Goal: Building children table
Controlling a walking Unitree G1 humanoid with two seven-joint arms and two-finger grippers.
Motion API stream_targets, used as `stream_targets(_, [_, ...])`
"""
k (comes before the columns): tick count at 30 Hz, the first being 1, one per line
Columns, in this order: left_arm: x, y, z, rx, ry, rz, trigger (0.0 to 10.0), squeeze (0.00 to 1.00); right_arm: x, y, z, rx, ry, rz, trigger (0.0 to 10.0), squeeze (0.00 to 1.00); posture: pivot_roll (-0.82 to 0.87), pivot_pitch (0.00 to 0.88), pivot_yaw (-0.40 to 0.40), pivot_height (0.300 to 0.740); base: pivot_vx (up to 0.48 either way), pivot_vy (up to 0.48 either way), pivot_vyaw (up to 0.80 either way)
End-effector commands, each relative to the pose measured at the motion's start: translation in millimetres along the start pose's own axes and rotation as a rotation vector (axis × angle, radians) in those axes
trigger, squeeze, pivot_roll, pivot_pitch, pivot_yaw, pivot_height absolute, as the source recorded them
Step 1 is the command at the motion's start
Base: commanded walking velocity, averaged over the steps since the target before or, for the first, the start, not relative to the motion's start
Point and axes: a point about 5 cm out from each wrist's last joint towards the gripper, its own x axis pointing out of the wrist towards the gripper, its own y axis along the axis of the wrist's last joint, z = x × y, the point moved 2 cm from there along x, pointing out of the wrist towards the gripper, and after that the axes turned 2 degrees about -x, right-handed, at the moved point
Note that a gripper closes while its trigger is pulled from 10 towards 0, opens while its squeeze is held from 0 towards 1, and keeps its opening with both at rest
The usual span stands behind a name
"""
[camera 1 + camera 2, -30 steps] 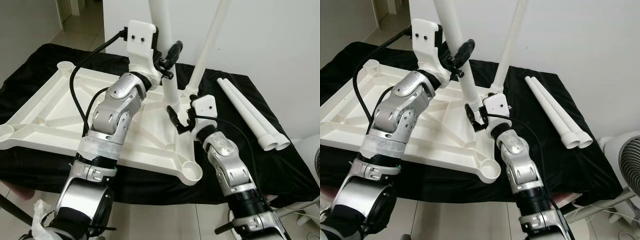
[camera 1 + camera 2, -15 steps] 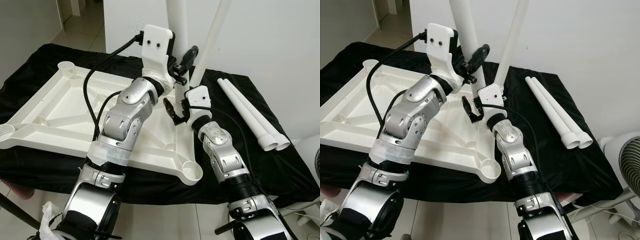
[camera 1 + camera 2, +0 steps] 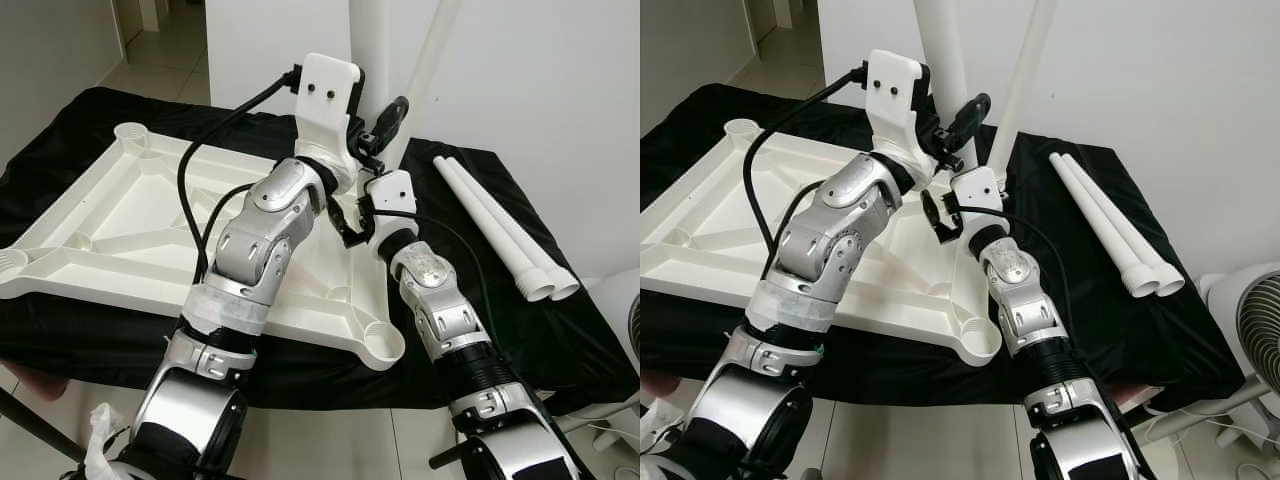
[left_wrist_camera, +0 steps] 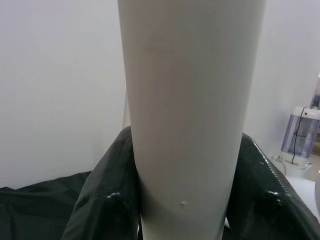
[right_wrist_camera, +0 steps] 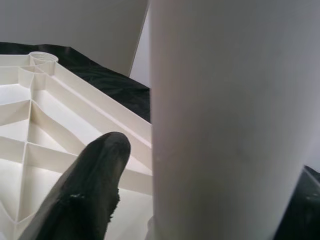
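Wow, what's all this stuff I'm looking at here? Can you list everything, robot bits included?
Tabletop: one, white, ribbed underside up, lying on the black cloth.
Black cloth: one, spread beneath everything.
Held leg: one, white tube, upright over the tabletop's right side.
Second upright leg: one, white, beside it, leaning toward the wall.
Loose legs: two, white, side by side on the cloth, right.
Fan: one, white, lower right.
Left gripper: black fingers around the held leg.
Right gripper: at that leg's lower part.
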Motion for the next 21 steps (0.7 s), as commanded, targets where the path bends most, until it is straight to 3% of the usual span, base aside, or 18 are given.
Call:
stream_targets(1, [1.8, 3.4, 8.2, 0.009, -0.012, 0.013, 10.0, 0.00, 0.3, -1.6, 3.7, -0.008, -0.011, -0.004, 0.9, 0.00, 0.12, 0.000, -0.137, 0.740, 0.000, 0.000, 0.00])
stream_targets(2, [1.9, 3.5, 8.1, 0.009, -0.012, 0.012, 10.0, 0.00, 0.7, -1.8, 4.4, -0.009, -0.017, -0.004, 1.8, 0.00, 0.12, 0.000, -0.137, 0.740, 0.000, 0.000, 0.00])
stream_targets(3, [2.0, 4.0, 8.4, 0.010, -0.013, 0.013, 10.0, 0.00, 1.0, -2.3, 6.2, -0.010, -0.033, -0.008, 0.0, 0.00, 0.12, 0.000, -0.137, 0.740, 0.000, 0.000, 0.00])
stream_targets(12, [1.7, 3.6, 12.7, 0.056, -0.028, 0.006, 10.0, 0.00, 2.8, -2.7, 13.0, 0.002, -0.095, -0.014, 0.0, 0.00, 0.12, 0.000, -0.136, 0.740, 0.000, 0.000, 0.00])
stream_targets(13, [1.6, 3.1, 14.4, 0.056, -0.036, 0.004, 10.0, 0.00, 3.3, -2.2, 14.2, 0.000, -0.104, -0.014, 10.0, 0.00, 0.12, 0.000, -0.135, 0.740, 0.000, 0.000, 0.00])
stream_targets(18, [1.2, 3.1, 17.2, 0.039, -0.052, 0.004, 10.0, 0.00, 4.7, -1.9, 15.2, 0.033, -0.116, -0.014, 10.0, 0.00, 0.12, 0.004, -0.134, 0.740, 0.000, 0.000, 0.00])
stream_targets(19, [0.9, 3.6, 18.3, 0.040, -0.058, 0.006, 10.0, 0.00, 4.5, -1.6, 15.6, 0.036, -0.118, -0.012, 0.0, 0.00, 0.12, 0.004, -0.134, 0.740, 0.000, 0.000, 0.00])
stream_targets(20, [0.8, 3.8, 18.9, 0.039, -0.062, 0.007, 10.0, 0.00, 4.2, -1.9, 16.9, 0.036, -0.129, -0.013, 0.0, 0.00, 0.12, 0.004, -0.134, 0.740, 0.000, 0.000, 0.00])
stream_targets(21, [0.7, 4.1, 19.7, 0.036, -0.066, 0.008, 10.0, 0.00, 3.8, -3.1, 19.3, 0.033, -0.150, -0.020, 1.3, 0.00, 0.12, 0.005, -0.136, 0.740, 0.000, 0.000, 0.00])
